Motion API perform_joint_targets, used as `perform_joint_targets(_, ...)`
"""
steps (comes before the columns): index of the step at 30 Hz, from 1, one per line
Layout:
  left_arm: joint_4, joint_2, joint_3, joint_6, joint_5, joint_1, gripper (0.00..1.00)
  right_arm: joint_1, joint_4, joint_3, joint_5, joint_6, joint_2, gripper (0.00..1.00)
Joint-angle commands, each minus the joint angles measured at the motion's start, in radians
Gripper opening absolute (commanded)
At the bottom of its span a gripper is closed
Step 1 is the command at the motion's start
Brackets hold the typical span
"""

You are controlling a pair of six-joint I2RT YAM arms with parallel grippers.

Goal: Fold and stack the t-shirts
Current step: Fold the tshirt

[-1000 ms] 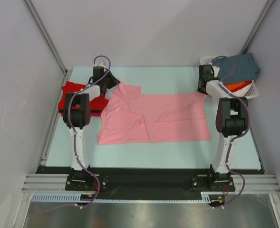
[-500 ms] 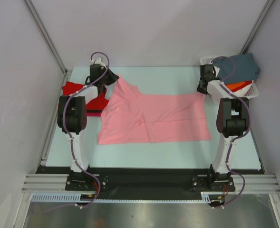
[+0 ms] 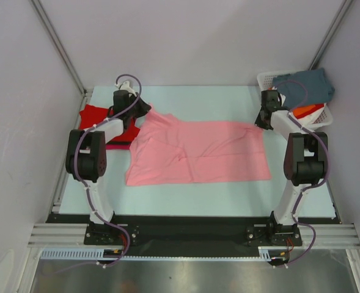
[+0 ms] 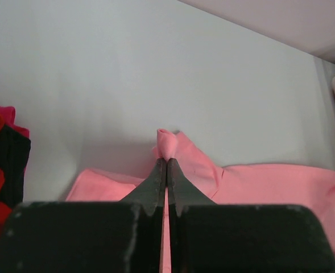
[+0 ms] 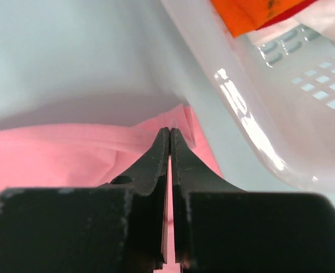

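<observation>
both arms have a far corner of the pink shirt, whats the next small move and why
Probably raise both far corners together and ease them apart. The left fingers and right fingers are each shut on a far corner of the pink t-shirt, which lies creased toward its left side, so a little tension should flatten it before folding.

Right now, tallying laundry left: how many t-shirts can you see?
About 8: pink shirt spread mid-table; red, black and magenta shirts at the left; grey-blue, orange, red and white shirts in the basket. More may hide beneath.
</observation>
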Motion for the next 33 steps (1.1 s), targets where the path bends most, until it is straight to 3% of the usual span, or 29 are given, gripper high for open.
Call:
perform_joint_targets(1,0.056,-0.120,-0.054,0.067,-0.043,-0.016,0.00,-0.016,0.033,-0.031,-0.016,0.020,-0.102,0.00)
perform_joint_targets(20,0.076,-0.511,-0.401,0.194,-0.258,-0.100,0.00,-0.061,0.048,-0.194,-0.063,0.042,-0.275,0.00)
perform_joint_targets(33,0.021,-0.716,-0.578,0.194,-0.376,-0.146,0.00,-0.056,0.105,-0.346,-0.072,0.083,-0.373,0.00)
